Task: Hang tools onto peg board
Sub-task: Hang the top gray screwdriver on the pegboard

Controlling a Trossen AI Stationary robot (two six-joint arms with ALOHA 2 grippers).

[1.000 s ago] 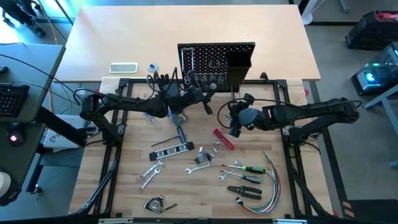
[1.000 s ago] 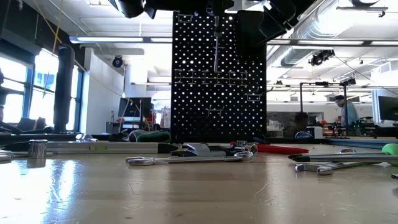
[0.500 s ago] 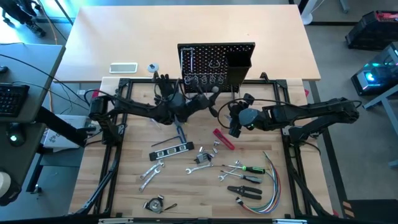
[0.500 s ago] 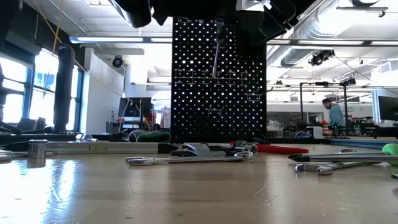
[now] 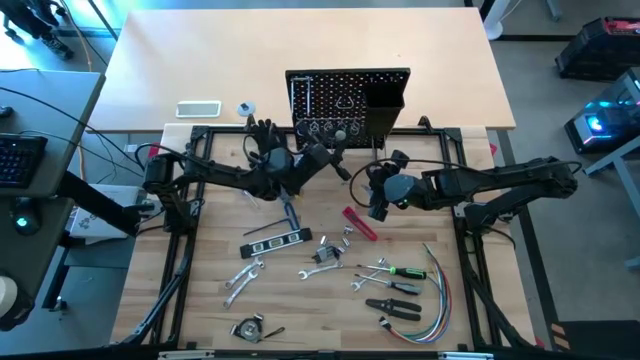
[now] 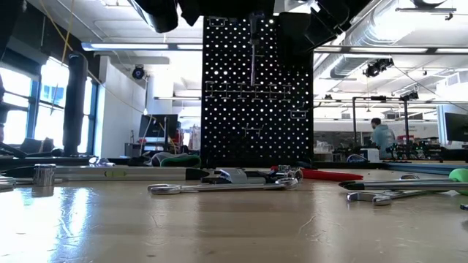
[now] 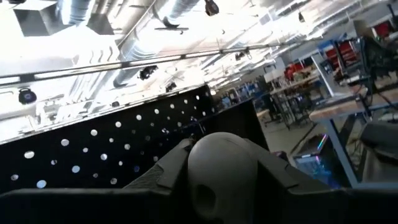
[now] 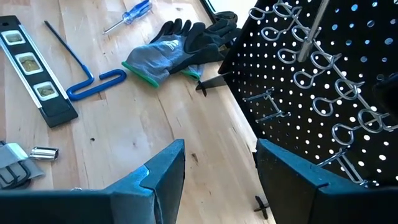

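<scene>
Left hand (image 5: 338, 147) raised at peg board (image 5: 347, 98) front, holding a silver tool (image 6: 253, 51) against the hooks, right hand (image 5: 374, 208) open, empty, over table (image 5: 300, 290), other tools (image 5: 385, 285) scattered there

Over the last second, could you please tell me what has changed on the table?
The left gripper turned a little in front of the peg board, carrying a slim silver tool that still hangs nearly upright against the board. The right gripper stayed open above the red tool; the tools on the table kept their places.
</scene>
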